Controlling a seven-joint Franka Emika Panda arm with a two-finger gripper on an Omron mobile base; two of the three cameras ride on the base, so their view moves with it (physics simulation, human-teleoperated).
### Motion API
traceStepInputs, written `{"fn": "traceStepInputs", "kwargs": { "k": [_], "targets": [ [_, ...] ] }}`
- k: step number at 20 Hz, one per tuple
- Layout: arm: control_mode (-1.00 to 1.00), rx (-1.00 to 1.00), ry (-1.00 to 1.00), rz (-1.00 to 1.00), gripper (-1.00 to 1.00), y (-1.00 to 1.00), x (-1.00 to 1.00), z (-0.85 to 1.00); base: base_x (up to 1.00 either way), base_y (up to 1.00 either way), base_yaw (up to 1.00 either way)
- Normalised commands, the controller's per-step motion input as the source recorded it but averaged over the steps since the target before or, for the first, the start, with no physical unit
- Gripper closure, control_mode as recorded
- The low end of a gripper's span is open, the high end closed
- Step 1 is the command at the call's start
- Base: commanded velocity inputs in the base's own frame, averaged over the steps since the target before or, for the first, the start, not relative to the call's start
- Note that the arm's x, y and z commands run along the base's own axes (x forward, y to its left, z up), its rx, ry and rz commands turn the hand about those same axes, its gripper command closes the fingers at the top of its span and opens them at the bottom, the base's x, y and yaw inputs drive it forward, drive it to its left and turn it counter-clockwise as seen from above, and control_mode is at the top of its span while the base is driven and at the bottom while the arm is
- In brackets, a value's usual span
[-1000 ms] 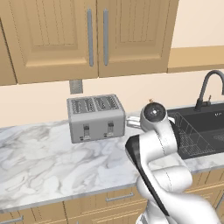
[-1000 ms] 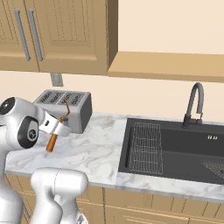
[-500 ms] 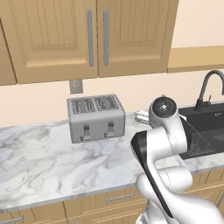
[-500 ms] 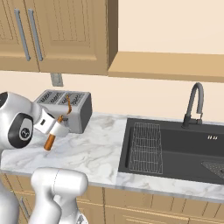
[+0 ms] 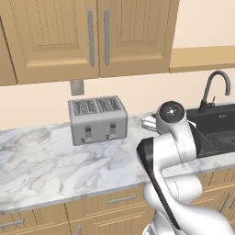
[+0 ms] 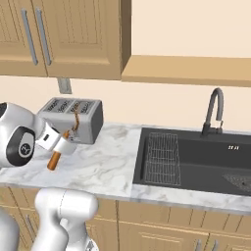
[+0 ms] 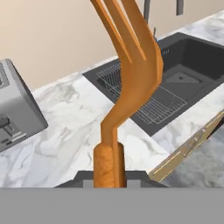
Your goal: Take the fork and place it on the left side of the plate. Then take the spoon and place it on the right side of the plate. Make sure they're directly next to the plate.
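My gripper is shut on the fork, which I hold in the air in front of the toaster. The orange handle hangs down to the left and the tines point up to the right. In the hand view the fork rises from between my fingertips, with its bent neck and tines reaching the top edge, over the marble counter. The spoon and the plate are out of view.
A grey four-slot toaster stands at the back of the marble counter. To the right lies a black sink with a wire rack and a dark faucet. Wooden wall cabinets hang above.
The arm has swung a little to the right in the left base view. The fork stays in the grip and has shifted only slightly in front of the toaster.
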Motion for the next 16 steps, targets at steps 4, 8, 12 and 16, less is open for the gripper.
{"fn": "traceStepInputs", "kwargs": {
  "k": [4, 8, 12, 16],
  "targets": [
    [1.0, 0.0, 0.0, 0.0, 1.0, 0.0, 0.0, 0.0, -0.83, 0.2, -0.22],
    [1.0, 0.0, 0.0, 0.0, 1.0, 0.0, 0.0, 0.0, -0.97, 0.32, -0.28],
    [1.0, 0.0, 0.0, 0.0, 1.0, 0.0, 0.0, 0.0, -1.0, 0.36, -0.31],
    [1.0, 0.0, 0.0, 0.0, 1.0, 0.0, 0.0, 0.0, -1.0, 0.32, -0.31]
  ]
}}
